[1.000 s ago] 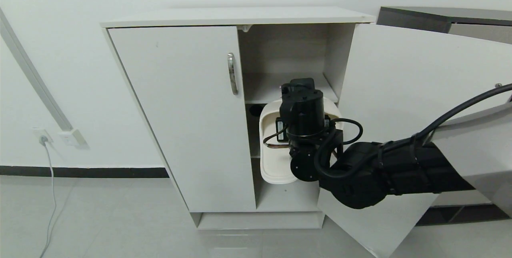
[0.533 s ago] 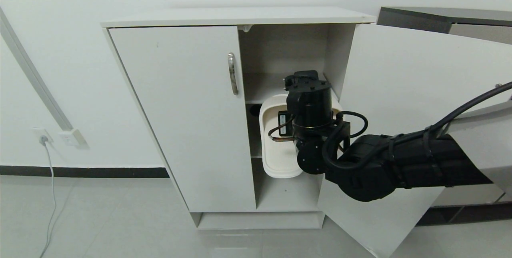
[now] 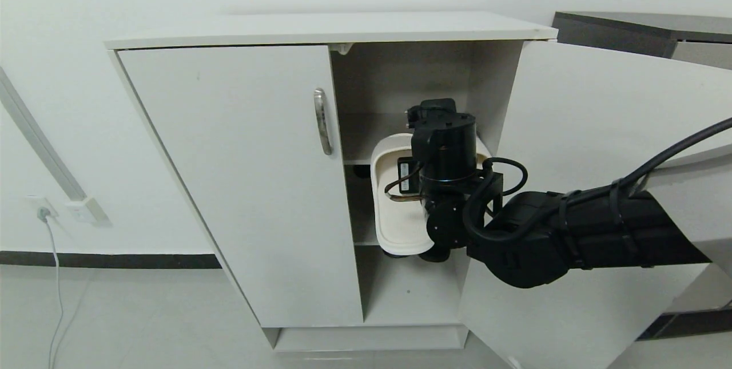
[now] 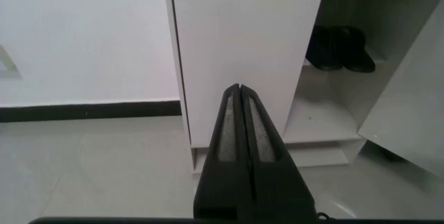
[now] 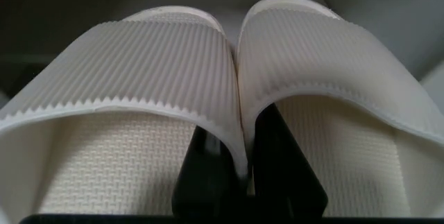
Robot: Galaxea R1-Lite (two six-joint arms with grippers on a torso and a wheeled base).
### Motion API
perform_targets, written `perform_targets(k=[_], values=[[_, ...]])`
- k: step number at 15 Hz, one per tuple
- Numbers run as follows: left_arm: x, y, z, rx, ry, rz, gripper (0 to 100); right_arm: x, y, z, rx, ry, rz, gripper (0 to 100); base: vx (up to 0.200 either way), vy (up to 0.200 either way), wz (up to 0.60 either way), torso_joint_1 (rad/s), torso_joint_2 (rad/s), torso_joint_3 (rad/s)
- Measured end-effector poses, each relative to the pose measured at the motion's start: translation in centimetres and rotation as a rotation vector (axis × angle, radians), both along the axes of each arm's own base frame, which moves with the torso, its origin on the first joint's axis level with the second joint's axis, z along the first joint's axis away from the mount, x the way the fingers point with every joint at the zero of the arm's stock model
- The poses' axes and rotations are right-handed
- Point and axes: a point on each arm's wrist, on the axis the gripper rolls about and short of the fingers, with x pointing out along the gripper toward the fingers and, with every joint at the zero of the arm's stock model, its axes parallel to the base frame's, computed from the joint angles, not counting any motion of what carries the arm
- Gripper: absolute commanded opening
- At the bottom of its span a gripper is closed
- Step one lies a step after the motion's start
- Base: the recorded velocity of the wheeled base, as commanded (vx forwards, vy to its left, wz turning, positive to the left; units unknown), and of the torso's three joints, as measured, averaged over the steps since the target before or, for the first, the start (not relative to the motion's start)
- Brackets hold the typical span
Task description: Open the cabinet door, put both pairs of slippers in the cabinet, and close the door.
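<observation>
The right claw (image 5: pixel 241 148) is shut tight on the white slippers (image 5: pixel 173 64), pinching their two inner straps together at the open side of the cabinet (image 3: pixel 343 26), and they look light, soft and bendy, so this middle hold seems good.

wall (image 3: pixel 57 14) white | baseboard (image 3: pixel 114 260) black | floor (image 3: pixel 143 323) grey tile | socket (image 3: pixel 41 209) left

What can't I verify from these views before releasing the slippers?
- Head view: the right arm's wrist hides where the pair of cream ribbed rubber slippers sits inside the white two-door cabinet.
- Right wrist view: those slippers cover whatever lies beyond the right claw.
- Left wrist view: the pair of black slippers is too dark to judge free space beside it.
</observation>
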Motion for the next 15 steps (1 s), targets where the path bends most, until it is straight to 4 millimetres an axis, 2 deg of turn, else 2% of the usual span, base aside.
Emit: perform_targets(k=[5,12,15], values=[[0.0,0.0,0.0,0.0,-0.001,0.0,0,0.1,0.0,-0.1,-0.002,0.002,0.0,0,0.2,0.0,0.0,0.003,0.0,0.001],[0.0,0.0,0.0,-0.003,-0.001,0.0,0,0.5,-0.1,-0.4,-0.037,0.049,0.082,0,0.0,0.0,0.0,0.0,0.0,0.0],[0.0,0.0,0.0,-0.004,-0.001,0.008,0,1.5,-0.7,0.8,-0.024,0.083,0.078,0,0.0,0.0,0.0,0.0,0.0,0.0]])
